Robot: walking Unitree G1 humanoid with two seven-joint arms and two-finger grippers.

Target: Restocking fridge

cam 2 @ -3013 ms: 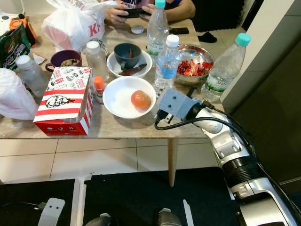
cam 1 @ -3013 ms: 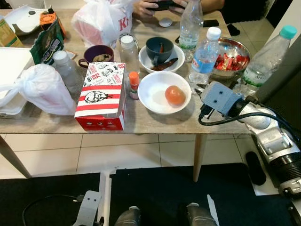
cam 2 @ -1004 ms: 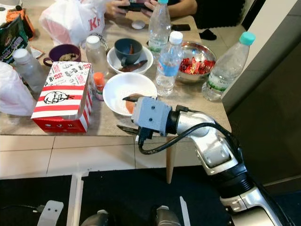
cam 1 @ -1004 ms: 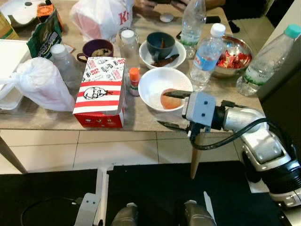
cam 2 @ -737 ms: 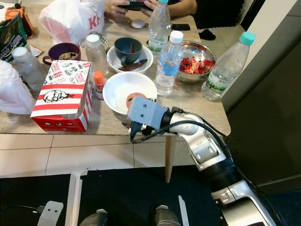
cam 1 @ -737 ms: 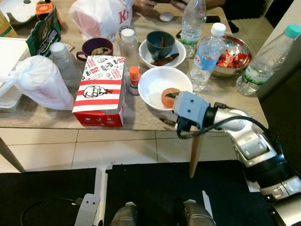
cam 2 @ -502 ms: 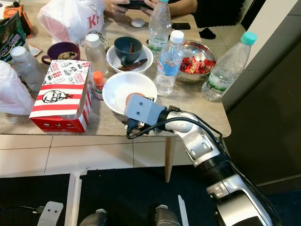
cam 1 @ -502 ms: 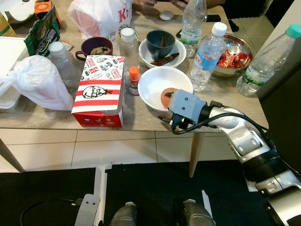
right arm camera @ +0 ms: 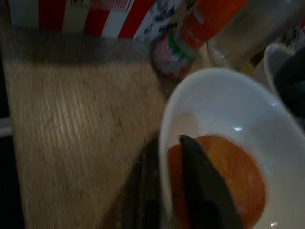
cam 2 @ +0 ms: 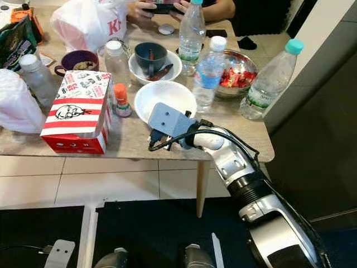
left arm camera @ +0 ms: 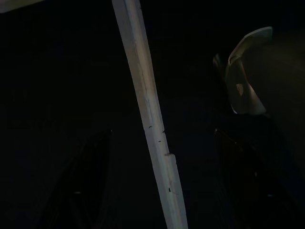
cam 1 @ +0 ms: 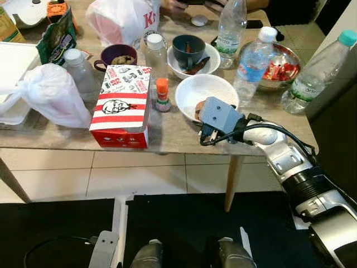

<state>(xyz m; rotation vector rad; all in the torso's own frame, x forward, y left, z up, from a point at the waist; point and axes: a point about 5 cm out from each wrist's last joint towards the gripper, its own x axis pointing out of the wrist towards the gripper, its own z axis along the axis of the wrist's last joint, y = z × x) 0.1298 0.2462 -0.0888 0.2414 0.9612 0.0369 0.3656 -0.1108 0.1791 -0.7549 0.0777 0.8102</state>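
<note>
A white bowl (cam 1: pixel 217 87) with an orange-red tomato (right arm camera: pixel 231 179) in it stands near the table's front edge, right of the middle. My right gripper (right arm camera: pixel 167 143) has reached it from the front. One black finger (right arm camera: pixel 198 171) lies inside the bowl against the tomato, the other is outside the wall, and the rim is pinched between them. From the head views the grey wrist housing (cam 1: pixel 218 116) covers the bowl's near side and most of the tomato. My left arm hangs idle in the dark, its two fingers standing apart.
Left of the bowl are a small orange-capped bottle (cam 1: pixel 162 94) and a red-striped KFC box (cam 1: pixel 120 103). Water bottles (cam 1: pixel 252 61) and a metal bowl of sweets (cam 1: pixel 280 57) crowd its right and back. A person's hands (cam 2: pixel 148 8) rest at the far edge.
My right gripper swung in from the right, came up to the bowl wide open, and has closed over its near rim. The camera has shifted slightly.
</note>
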